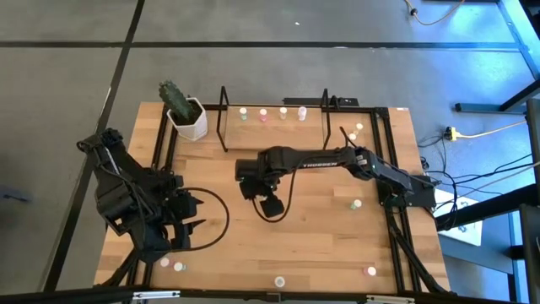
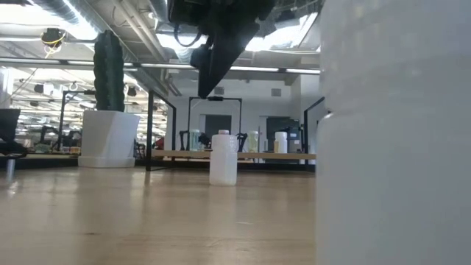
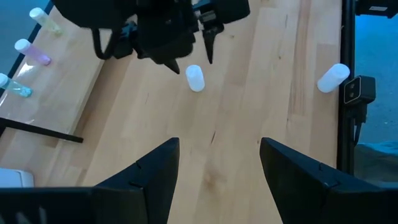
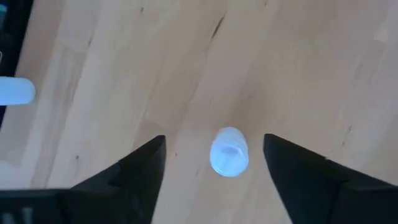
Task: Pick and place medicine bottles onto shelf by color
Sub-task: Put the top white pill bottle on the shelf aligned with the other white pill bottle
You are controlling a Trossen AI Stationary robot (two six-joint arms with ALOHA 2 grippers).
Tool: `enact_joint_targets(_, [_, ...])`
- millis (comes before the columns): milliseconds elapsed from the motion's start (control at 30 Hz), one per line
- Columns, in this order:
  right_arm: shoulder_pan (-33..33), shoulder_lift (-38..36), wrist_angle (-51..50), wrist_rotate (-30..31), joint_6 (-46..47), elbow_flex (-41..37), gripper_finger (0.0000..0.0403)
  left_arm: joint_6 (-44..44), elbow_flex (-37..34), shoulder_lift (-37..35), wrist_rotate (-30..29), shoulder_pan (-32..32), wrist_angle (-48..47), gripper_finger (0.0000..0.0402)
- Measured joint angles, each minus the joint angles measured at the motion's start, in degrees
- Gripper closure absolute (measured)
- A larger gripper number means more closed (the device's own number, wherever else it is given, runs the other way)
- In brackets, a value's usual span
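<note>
Your right pincer [image 4: 214, 165] hangs wide open and empty over a white bottle [image 4: 229, 151] standing mid-worktop [image 1: 321, 219], while your left pincer [image 3: 217, 158], also open, waits at the left side.

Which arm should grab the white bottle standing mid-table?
Right. The right gripper hangs open straight above the white bottle, fingers on either side. The left gripper sits parked at the table's left side.
</note>
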Motion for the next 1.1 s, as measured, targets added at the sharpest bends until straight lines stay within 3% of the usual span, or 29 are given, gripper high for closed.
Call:
enact_joint_targets(233, [-0.1, 0.7, -0.3, 0.6, 0.0, 0.0, 0.0071, 0.0, 0.0, 0.0, 0.0, 0.0, 0.0, 0.0184])
enact_joint_targets(433, [0.0, 0.7, -0.4, 0.6, 5.1, 0.0, 0.0069, 0.0, 0.0, 0.0, 0.0, 0.0, 0.0, 0.0184])
enact_joint_targets(600, [0.1, 1.7, -1.1, 9.3, 4.9, 0.0, 0.0069, 0.0, 0.0, 0.0, 0.0, 0.0, 0.0, 0.0184])
enact_joint_targets(1100, [0.6, 1.9, 3.0, 9.0, 4.9, -6.4, 0.0069, 0.0, 0.0, 0.0, 0.0, 0.0, 0.3, 0.0184])
